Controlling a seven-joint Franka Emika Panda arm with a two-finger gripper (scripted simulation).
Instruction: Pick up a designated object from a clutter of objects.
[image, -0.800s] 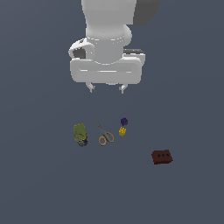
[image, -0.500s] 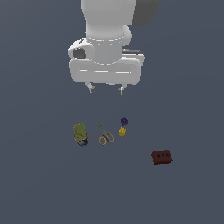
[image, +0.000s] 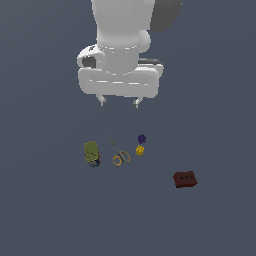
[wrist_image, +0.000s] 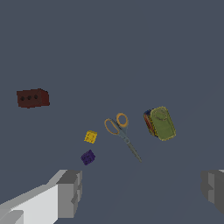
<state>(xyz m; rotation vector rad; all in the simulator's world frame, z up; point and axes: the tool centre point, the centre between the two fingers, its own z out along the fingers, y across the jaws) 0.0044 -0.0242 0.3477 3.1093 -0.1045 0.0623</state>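
The tiny dark purple block (image: 141, 138) lies on the grey floor, touching or nearly touching the small yellow block (image: 140, 149). In the wrist view the purple block (wrist_image: 88, 157) sits near one fingertip (wrist_image: 70, 193), with the yellow block (wrist_image: 91, 137) just past it. My gripper (image: 120, 102) hangs open and empty well above the clutter, a little toward the exterior view's left of the purple block. In the wrist view the gripper (wrist_image: 142, 190) shows both fingers far apart.
Orange-handled scissors (image: 118, 152) (wrist_image: 122, 133) lie beside the blocks. An olive-green can-like item (image: 92, 153) (wrist_image: 160, 123) lies further to the exterior view's left. A reddish-brown brick with holes (image: 185, 179) (wrist_image: 33, 98) lies apart at the exterior view's right.
The gripper has come slightly lower and shifted a little; the objects on the floor have not moved.
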